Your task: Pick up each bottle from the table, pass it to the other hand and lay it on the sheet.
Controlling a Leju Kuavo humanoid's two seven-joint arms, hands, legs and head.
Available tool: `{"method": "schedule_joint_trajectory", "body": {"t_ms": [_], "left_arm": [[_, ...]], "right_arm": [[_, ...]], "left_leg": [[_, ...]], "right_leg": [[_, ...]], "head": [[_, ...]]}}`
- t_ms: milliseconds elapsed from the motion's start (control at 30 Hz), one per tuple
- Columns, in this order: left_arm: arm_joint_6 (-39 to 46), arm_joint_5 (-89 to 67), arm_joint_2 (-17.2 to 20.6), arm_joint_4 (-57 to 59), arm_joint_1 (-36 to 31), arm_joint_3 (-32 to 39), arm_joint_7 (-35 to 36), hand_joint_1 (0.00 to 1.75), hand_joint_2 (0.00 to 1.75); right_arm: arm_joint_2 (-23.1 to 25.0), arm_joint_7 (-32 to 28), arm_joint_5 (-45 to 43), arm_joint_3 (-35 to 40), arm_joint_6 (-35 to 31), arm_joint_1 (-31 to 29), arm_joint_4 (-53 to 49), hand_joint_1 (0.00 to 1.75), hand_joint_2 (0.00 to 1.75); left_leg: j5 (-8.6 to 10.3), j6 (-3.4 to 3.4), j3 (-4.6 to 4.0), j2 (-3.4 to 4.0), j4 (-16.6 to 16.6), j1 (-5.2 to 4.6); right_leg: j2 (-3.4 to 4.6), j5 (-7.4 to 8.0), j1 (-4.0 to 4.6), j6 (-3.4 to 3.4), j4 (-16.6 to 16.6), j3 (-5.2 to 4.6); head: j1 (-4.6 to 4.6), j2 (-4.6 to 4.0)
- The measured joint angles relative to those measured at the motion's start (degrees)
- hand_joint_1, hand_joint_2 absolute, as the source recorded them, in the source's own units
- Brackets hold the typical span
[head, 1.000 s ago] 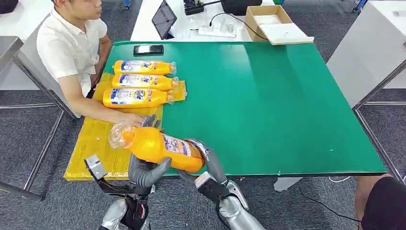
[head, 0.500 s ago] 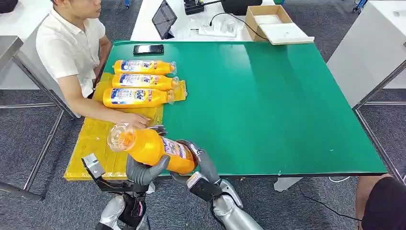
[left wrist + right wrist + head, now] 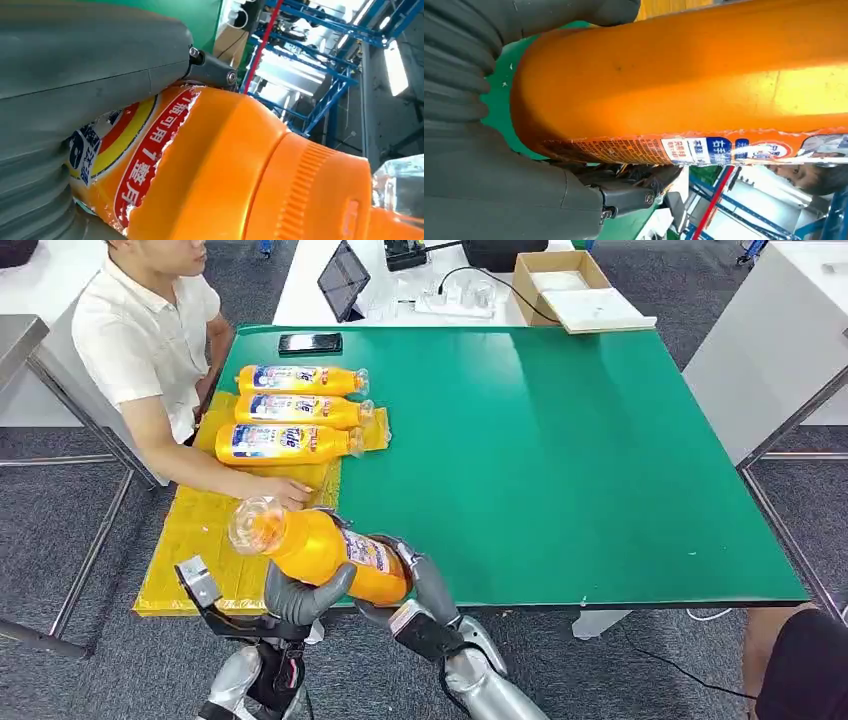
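We see an orange bottle (image 3: 320,550) held clear of the green table (image 3: 600,470), at its near left edge, lying roughly level with its clear cap end pointing left over the yellow sheet (image 3: 200,530). Both hands are on it. Our left hand (image 3: 300,595) cups it from beneath near the middle, the thick grey thumb wrapped up around its side; in the left wrist view the grey thumb (image 3: 90,55) presses against the label. Our right hand (image 3: 420,585) grips the base end, its fingers curled around the bottle; the right wrist view shows the bottle's base (image 3: 674,85) just clear of the ribbed palm with the thumb over it.

Three more orange bottles lie side by side on the far part of the sheet, caps pointing right: the far one (image 3: 300,379), the middle one (image 3: 300,410) and the near one (image 3: 285,442).

A person in a white shirt (image 3: 140,335) sits at the table's left side, one hand (image 3: 283,491) resting flat on the sheet just beyond the held bottle. A black phone (image 3: 309,343) lies at the far left edge of the table.
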Motion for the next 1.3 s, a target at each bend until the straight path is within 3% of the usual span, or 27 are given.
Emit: {"method": "schedule_joint_trajectory", "body": {"t_ms": [33,67,700,1100,1300], "left_arm": [[-0.17,0.00,0.11,0.11,-0.08,0.00,0.26,1.75,1.75],[-0.33,0.04,0.15,0.22,-0.28,-0.02,0.52,1.75,1.75],[-0.41,-0.96,2.05,2.84,-2.92,-0.09,3.71,1.75,1.75],[4.41,-5.59,3.58,4.06,-7.18,1.99,2.97,1.75,1.75],[13.51,-17.78,4.77,5.84,-9.05,4.55,-0.77,1.75,1.75]], "right_arm": [[0.00,0.00,-0.09,0.02,0.00,0.04,0.00,0.00,1.75],[0.00,0.00,-0.26,0.11,0.00,0.15,-0.02,0.00,0.00],[0.31,-0.15,-3.74,1.92,3.78,2.70,-7.56,0.00,0.00],[-1.42,-0.20,-6.97,1.90,5.90,5.86,-16.06,0.00,0.00],[-2.78,0.07,-3.24,1.20,-0.46,8.14,-20.11,0.00,0.00]], "left_leg": [[0.00,0.00,0.00,0.00,0.00,0.00],[0.00,0.00,0.00,0.00,0.00,0.00],[0.00,0.00,-0.01,0.01,0.00,0.00],[0.01,0.00,-0.01,0.01,0.00,0.01],[0.01,0.00,-0.01,0.00,0.00,0.01]], "right_leg": [[0.00,0.00,0.00,0.00,0.00,0.00],[0.00,0.00,0.00,0.00,0.00,0.00],[0.00,0.00,0.00,0.00,0.01,-0.02],[0.00,0.00,0.00,0.00,0.02,-0.02],[0.00,0.00,0.00,0.00,0.02,-0.02]], "head": [[0.00,0.00],[0.00,0.00],[0.00,0.00],[0.00,0.00],[-0.02,0.00]]}}
